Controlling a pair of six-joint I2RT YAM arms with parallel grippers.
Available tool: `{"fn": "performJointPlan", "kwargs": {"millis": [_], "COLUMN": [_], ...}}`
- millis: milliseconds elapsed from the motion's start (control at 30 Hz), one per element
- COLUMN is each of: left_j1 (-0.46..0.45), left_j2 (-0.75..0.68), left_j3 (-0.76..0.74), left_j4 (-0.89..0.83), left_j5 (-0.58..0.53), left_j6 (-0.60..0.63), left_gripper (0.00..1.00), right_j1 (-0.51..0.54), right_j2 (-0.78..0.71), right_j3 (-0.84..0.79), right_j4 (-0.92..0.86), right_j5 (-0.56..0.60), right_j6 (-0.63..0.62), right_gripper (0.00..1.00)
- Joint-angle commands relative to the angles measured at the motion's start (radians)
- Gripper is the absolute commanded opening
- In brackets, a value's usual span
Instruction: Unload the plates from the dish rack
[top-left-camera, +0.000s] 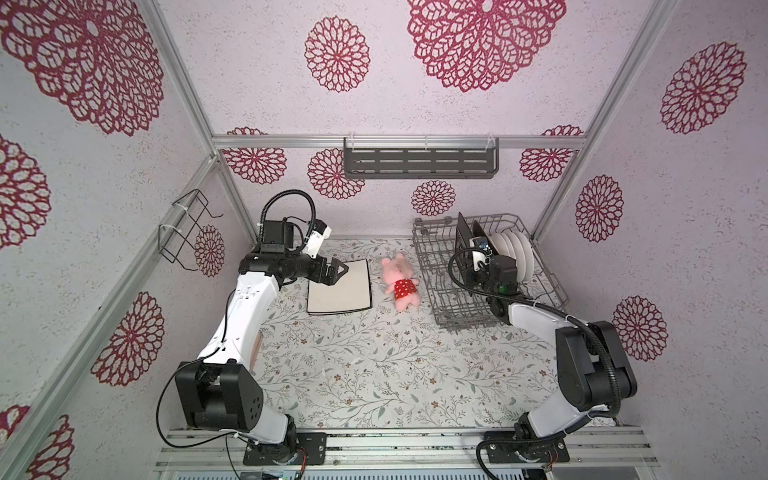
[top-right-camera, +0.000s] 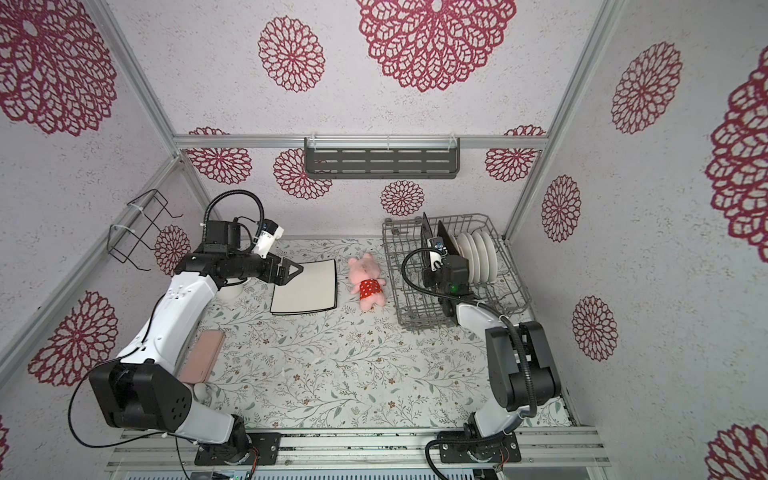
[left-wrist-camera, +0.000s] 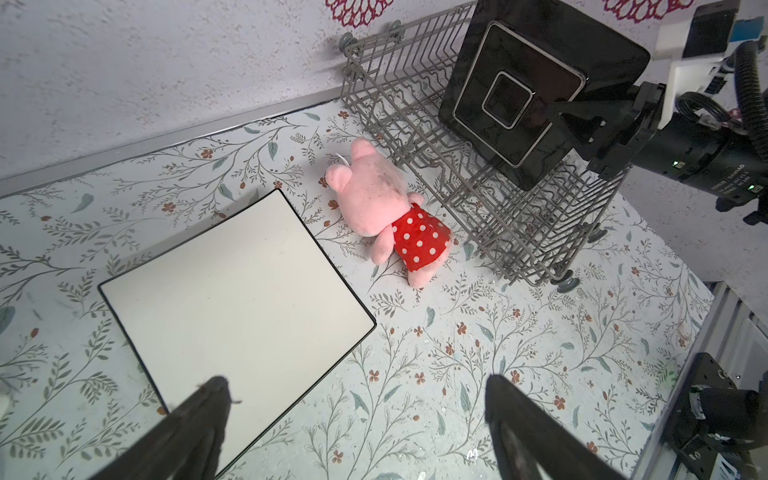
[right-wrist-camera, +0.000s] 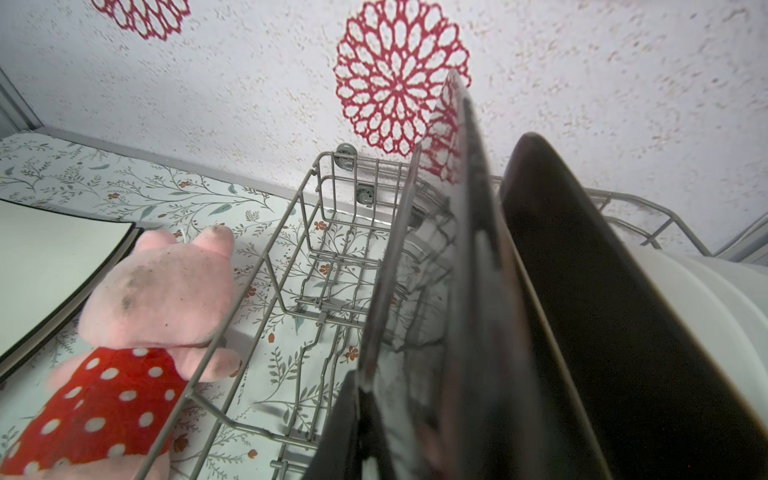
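while the left gripper (top-left-camera: 337, 272) hangs with its jaws wide apart over the left edge of the cream square plates (top-left-camera: 347, 293), which lie flat on the table (top-left-camera: 374, 374) at centre left in both top views, the right gripper (top-left-camera: 471, 272) reaches into the dish rack (top-left-camera: 428, 274) at centre right. there two dark square plates (top-left-camera: 464, 232) stand on edge, with round white plates (top-left-camera: 513, 249) just to their right. a plush pig (top-left-camera: 400, 282) lies between the cream square plates and the dish rack.

in the left wrist view the fingers (left-wrist-camera: 203, 415) stand far apart at the bottom edge, holding nothing. at the upper right the right gripper (left-wrist-camera: 571, 120) pinches the edge of the first dark plate (left-wrist-camera: 523, 95) inside the dish rack (left-wrist-camera: 519, 224).

in the right wrist view the jaws are clamped on the first dark plate (right-wrist-camera: 436, 311) at lower centre. the second dark plate (right-wrist-camera: 602, 311) stands right of it.
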Motion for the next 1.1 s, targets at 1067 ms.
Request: {"fn": "performJointPlan", "kwargs": {"millis": [1067], "left_j1": [0.004], "left_j2": [-0.100], "left_j3": [0.056], "left_j4": [0.168], "left_j5": [0.298], "left_j6": [-0.483], "left_gripper": [0.98], "right_j1": [0.517], "right_j2": [-0.225], "right_j3": [0.172], "right_j4": [0.177], "right_j5": [0.319], "right_j6": [-0.671], "right_gripper": [0.00]}}
